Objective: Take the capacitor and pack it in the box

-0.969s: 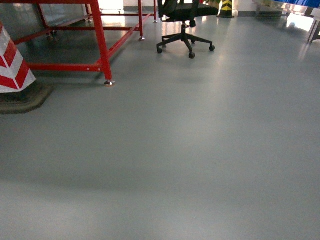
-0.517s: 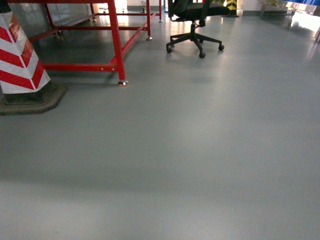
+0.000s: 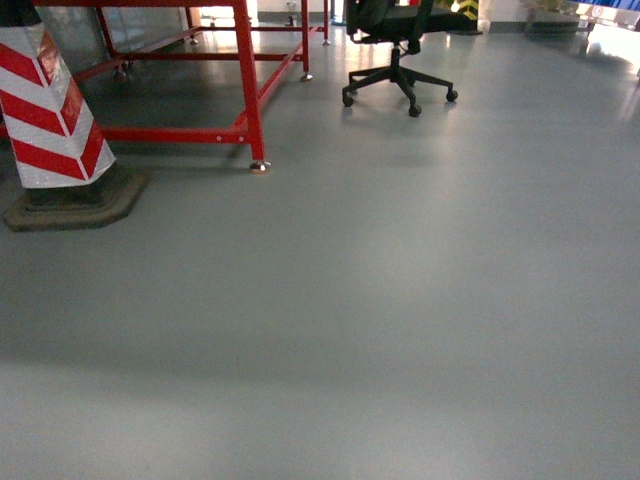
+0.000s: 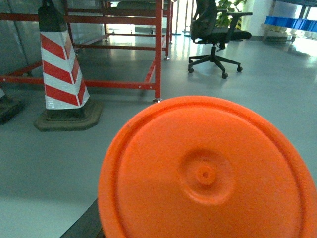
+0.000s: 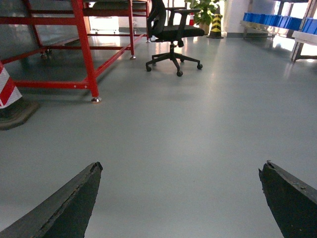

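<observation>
A red and white striped cone [image 4: 62, 69] stands on the grey floor [image 3: 400, 330], far ahead of the left claw [image 4: 208, 223] and off to its left side. A red frame [image 4: 158, 49] is ahead of that claw, and a black chair [image 4: 215, 29] is ahead and to its right. The capacitor [image 4: 205, 173] is right at the left claw, so close to the wrist camera that it fills most of the view. It is round and orange, with a little dimple in the middle. It hangs high over the floor with nothing under it, so I think the left claw is gripping it. Only one dark finger [image 4: 86, 223] peeks out, at its lower left edge. It looks like hard, smooth plastic. It is probably light and stiff, and it may be slippery. The best place to hold it is likely by its rim, with one finger on each side, squeezed firmly but not too hard. The right claw [image 5: 181, 198] is spread wide and holds nothing. Only bare floor lies between its two dark fingers [image 5: 64, 208]. The box is not in any view, so it has yet to be found before the capacitor can go in.
</observation>
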`<state>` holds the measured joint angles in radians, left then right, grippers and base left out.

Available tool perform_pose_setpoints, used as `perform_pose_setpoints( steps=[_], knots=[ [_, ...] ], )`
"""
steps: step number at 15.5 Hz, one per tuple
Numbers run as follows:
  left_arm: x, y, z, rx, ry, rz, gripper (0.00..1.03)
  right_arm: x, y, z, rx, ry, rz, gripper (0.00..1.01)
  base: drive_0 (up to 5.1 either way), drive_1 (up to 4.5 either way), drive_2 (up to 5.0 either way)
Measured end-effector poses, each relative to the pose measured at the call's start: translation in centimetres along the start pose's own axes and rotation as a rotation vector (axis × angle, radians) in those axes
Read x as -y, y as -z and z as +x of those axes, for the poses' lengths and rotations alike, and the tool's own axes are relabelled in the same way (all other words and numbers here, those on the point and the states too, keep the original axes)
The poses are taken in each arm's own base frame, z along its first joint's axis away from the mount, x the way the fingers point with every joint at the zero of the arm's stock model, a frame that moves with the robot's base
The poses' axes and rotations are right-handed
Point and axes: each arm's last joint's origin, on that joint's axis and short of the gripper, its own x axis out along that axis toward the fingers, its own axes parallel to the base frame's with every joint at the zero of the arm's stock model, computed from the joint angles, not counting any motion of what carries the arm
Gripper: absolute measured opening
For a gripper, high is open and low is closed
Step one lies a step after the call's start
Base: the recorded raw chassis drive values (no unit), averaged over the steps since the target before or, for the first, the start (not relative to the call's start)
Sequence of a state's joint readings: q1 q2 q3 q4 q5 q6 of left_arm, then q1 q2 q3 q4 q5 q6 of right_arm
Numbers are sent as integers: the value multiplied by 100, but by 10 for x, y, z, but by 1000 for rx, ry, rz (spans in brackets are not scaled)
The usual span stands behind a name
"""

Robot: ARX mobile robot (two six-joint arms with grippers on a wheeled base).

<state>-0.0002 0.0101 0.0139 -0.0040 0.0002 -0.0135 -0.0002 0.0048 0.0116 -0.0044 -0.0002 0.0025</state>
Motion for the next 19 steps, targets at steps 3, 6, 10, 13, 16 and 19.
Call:
perform_pose_setpoints(
  steps=[3, 6, 10, 13, 16, 19],
  knots=[
    [0, 0, 0, -2, 0, 0, 44, 0, 0, 0, -2, 0, 0, 98, -487, 254, 254],
    [0, 0, 0, -4, -1, 0, 44, 0, 0, 0, 0, 0, 0, 98, -495, 245, 245],
    [0, 0, 0, -2, 0, 0, 44, 0, 0, 0, 0, 0, 0, 98, -496, 245, 245],
    [0, 0, 0, -1, 0, 0, 44, 0, 0, 0, -2, 0, 0, 98, -500, 240, 240],
    [0, 0, 0, -4, -1, 0, 44, 0, 0, 0, -1, 0, 0, 98, -502, 239, 239],
    [0, 0, 0, -3, -1, 0, 44, 0, 0, 0, -3, 1, 0, 98, -504, 237, 237]
  ],
)
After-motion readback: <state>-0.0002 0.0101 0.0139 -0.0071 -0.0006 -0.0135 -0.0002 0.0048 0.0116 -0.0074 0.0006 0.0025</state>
